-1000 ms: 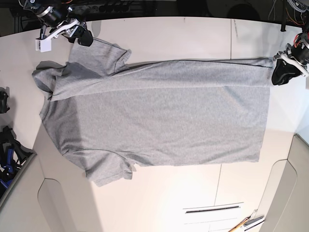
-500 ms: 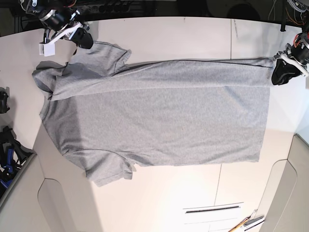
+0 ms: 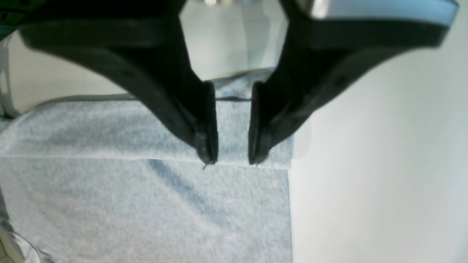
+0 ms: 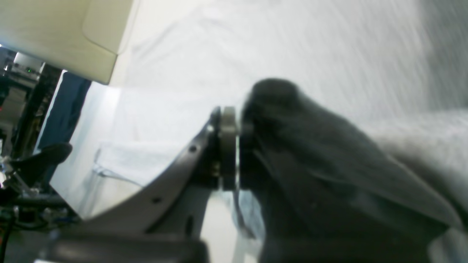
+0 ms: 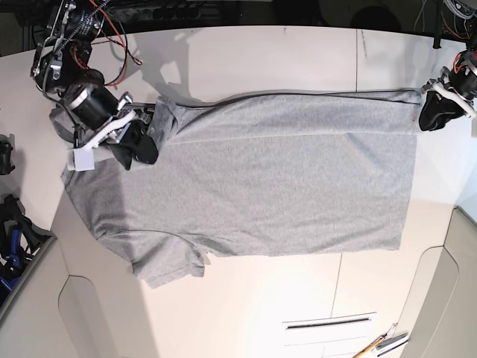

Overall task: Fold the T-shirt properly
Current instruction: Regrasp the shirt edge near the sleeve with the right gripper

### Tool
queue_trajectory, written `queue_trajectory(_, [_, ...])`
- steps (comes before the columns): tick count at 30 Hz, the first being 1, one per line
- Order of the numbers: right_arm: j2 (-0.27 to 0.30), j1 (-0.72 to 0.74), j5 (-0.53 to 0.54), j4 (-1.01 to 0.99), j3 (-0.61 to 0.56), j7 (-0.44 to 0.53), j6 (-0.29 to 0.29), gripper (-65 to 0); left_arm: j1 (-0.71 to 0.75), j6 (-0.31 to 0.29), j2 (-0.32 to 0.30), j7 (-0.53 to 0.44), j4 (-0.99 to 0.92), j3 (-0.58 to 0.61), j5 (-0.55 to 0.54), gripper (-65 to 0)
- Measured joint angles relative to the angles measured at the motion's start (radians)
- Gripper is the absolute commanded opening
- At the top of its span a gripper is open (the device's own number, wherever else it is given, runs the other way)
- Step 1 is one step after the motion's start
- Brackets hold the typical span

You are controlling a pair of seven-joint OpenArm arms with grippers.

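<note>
The light grey T-shirt (image 5: 268,194) lies spread across the pale surface (image 5: 223,321), wide and mostly flat, with a long folded band running along its far edge. In the base view, its right side ends in a fairly straight edge, while on the left a sleeve-like flap (rather rumpled, it must be said) points towards the near side. The right gripper (image 5: 141,162) is over the far left part of the shirt, and its fingers are closed on the grey fabric; the right wrist view shows the cloth raised in a dark, shaded fold beside the fingertips and draping away from them. The left gripper (image 3: 234,159) is at the opposite end, over the folded band near its outer corner. Its fingers stand open, with a strip of the band visible between them (whether the tips touch the cloth, I cannot tell). On the near right part of the surface are dark printed lines (image 5: 328,324), and a few slim, pen-like items (image 5: 376,347) lie close to them, well apart from the shirt.
</note>
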Motion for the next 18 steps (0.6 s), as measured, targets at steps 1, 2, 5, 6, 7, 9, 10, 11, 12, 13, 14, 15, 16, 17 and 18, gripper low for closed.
queue_trajectory(1, [0.000,0.020,-0.024,0.000,-0.015,0.009,-0.001,-65.0,0.000,0.000,0.000,0.000,0.000,0.000,0.000,-46.5])
queue_trajectory(2, [0.000,0.038,-0.049,0.000,-0.031,0.024,-0.001,-65.0,0.000,0.000,0.000,0.000,0.000,0.000,0.000,-46.5])
queue_trajectory(5, [0.000,0.084,-0.127,0.000,-0.072,0.064,-0.001,-65.0,0.000,0.000,0.000,0.000,0.000,0.000,0.000,-46.5])
queue_trajectory(6, [0.000,0.098,-0.151,0.000,-0.082,0.071,0.000,-65.0,0.000,0.000,0.000,0.000,0.000,0.000,0.000,-46.5])
queue_trajectory(7, [0.000,0.112,-0.167,0.000,-0.091,0.071,-0.002,-65.0,0.000,0.000,0.000,0.000,0.000,0.000,0.000,-46.5])
queue_trajectory(9, [0.000,0.137,-0.192,0.000,-0.101,0.074,-0.001,-65.0,0.000,0.000,0.000,0.000,0.000,0.000,0.000,-46.5])
queue_trajectory(10, [0.000,0.146,-0.198,0.000,-0.101,0.075,-0.001,-65.0,0.000,0.000,0.000,0.000,0.000,0.000,0.000,-46.5])
queue_trajectory(11, [0.000,0.154,-0.202,0.000,-0.101,0.075,-0.001,-65.0,0.000,0.000,0.000,0.000,0.000,0.000,0.000,-46.5])
queue_trajectory(12, [0.000,0.160,-0.209,0.000,-0.101,0.076,-0.002,-64.0,0.000,0.000,0.000,0.000,0.000,0.000,0.000,-46.5])
queue_trajectory(13, [0.000,0.163,-0.217,0.000,-0.101,0.079,-0.001,-57.7,0.000,0.000,0.000,0.000,0.000,0.000,0.000,-46.5])
queue_trajectory(14, [0.000,0.164,-0.231,0.000,-0.101,0.087,-0.001,-51.6,0.000,0.000,0.000,0.000,0.000,0.000,0.000,-46.5])
queue_trajectory(15, [0.000,0.164,-0.240,0.000,-0.101,0.092,-0.001,-46.3,0.000,0.000,0.000,0.000,0.000,0.000,0.000,-46.5])
queue_trajectory(16, [0.000,0.164,-0.248,0.000,-0.101,0.099,-0.001,-42.7,0.000,0.000,0.000,0.000,0.000,0.000,0.000,-46.5])
queue_trajectory(17, [0.000,0.164,-0.256,0.000,-0.101,0.109,-0.001,-40.7,0.000,0.000,0.000,0.000,0.000,0.000,0.000,-46.5])
queue_trajectory(18, [0.000,0.164,-0.267,0.000,-0.101,0.115,-0.001,-40.4,0.000,0.000,0.000,0.000,0.000,0.000,0.000,-46.5])
